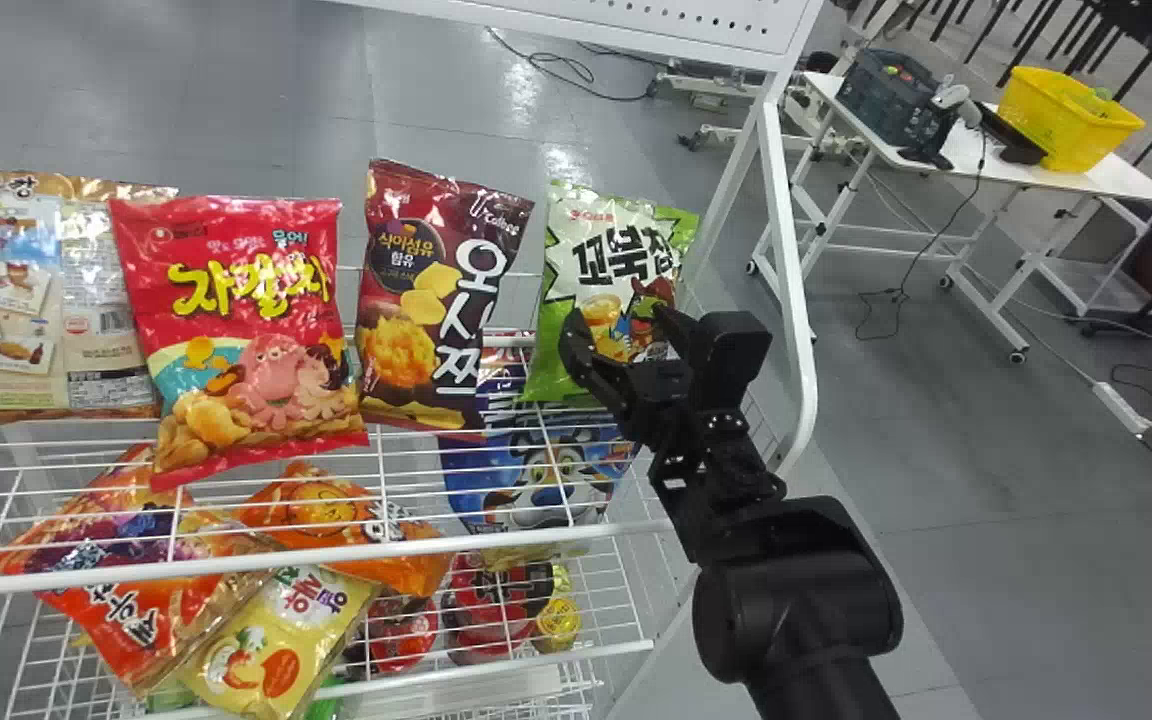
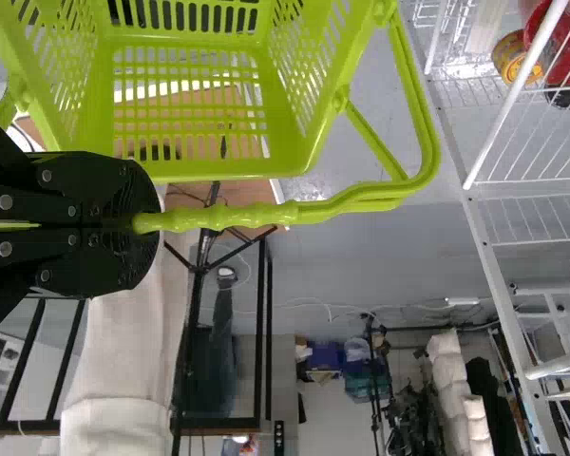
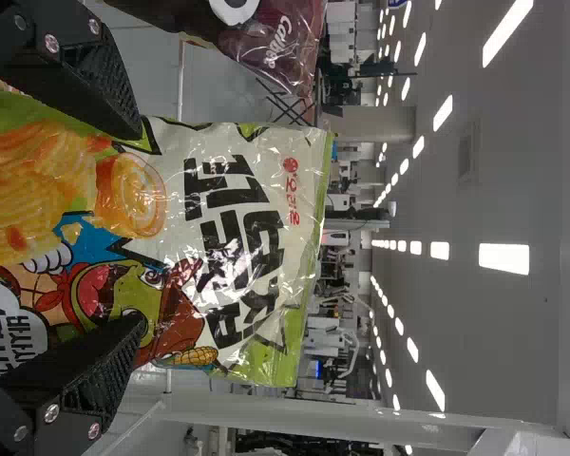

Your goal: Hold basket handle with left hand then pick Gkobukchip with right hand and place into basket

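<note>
At the right end of the rack's top shelf stands the green and white Gkobukchip bag [image 1: 601, 290]. My right gripper [image 1: 616, 325] is open in front of its lower half, one finger toward each side. In the right wrist view the Gkobukchip bag [image 3: 228, 247] lies between and beyond the spread fingertips of the right gripper [image 3: 138, 228]; whether they touch it I cannot tell. The left wrist view has my left gripper [image 2: 138, 223] shut on the handle [image 2: 256, 216] of the lime green basket [image 2: 285, 95], whose body hangs beside the gripper.
Left of the Gkobukchip stand a dark red bag [image 1: 431, 300], a red bag [image 1: 246, 320] and a beige bag [image 1: 101, 300]. Lower on the wire rack [image 1: 336, 550] lie several more snacks. A white frame post [image 1: 791, 260] rises right of the right gripper.
</note>
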Available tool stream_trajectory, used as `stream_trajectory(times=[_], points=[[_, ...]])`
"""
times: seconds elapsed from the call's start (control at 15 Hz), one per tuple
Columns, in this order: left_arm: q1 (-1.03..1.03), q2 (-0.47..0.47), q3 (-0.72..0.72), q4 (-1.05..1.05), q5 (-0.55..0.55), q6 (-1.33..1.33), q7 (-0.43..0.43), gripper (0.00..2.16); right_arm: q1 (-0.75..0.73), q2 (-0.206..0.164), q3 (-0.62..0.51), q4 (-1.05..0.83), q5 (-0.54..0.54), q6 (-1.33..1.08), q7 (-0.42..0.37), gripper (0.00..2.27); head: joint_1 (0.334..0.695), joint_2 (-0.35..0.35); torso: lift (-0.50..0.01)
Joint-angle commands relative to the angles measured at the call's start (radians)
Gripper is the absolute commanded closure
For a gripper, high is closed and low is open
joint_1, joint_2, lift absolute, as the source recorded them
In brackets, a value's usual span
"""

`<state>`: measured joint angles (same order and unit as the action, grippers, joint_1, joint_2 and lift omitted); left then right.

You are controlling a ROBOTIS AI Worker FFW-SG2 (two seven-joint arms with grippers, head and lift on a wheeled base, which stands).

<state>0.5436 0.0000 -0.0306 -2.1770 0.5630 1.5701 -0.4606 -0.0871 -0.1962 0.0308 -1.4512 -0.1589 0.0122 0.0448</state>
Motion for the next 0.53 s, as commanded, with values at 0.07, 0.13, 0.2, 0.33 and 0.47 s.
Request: stream_trajectory(times=[0.07, 0.13, 0.2, 0.33, 0.47], points=[[0.009, -0.003, 0.006, -0.001, 0.000, 0.001, -0.004, 2.09, -0.033, 0.009, 0.011, 0.038, 0.024, -0.007, -0.008, 0.14, 0.695, -0.350, -0.032], [0.015, -0.003, 0.009, -0.006, 0.000, 0.001, -0.006, 2.09, -0.049, 0.015, 0.011, 0.063, 0.027, -0.010, -0.006, 0.14, 0.695, -0.350, -0.032], [0.019, -0.003, 0.015, -0.007, 0.000, 0.001, -0.007, 2.09, -0.062, 0.020, 0.012, 0.078, 0.032, -0.010, -0.006, 0.17, 0.695, -0.350, -0.032], [0.024, -0.003, 0.028, -0.009, 0.002, 0.001, -0.013, 2.09, -0.071, 0.026, 0.018, 0.089, 0.042, -0.004, 0.001, 0.48, 0.695, -0.350, -0.032], [0.022, -0.003, 0.029, -0.006, 0.000, 0.001, -0.013, 2.09, -0.069, 0.026, 0.020, 0.086, 0.047, -0.001, 0.009, 1.00, 0.695, -0.350, -0.032]])
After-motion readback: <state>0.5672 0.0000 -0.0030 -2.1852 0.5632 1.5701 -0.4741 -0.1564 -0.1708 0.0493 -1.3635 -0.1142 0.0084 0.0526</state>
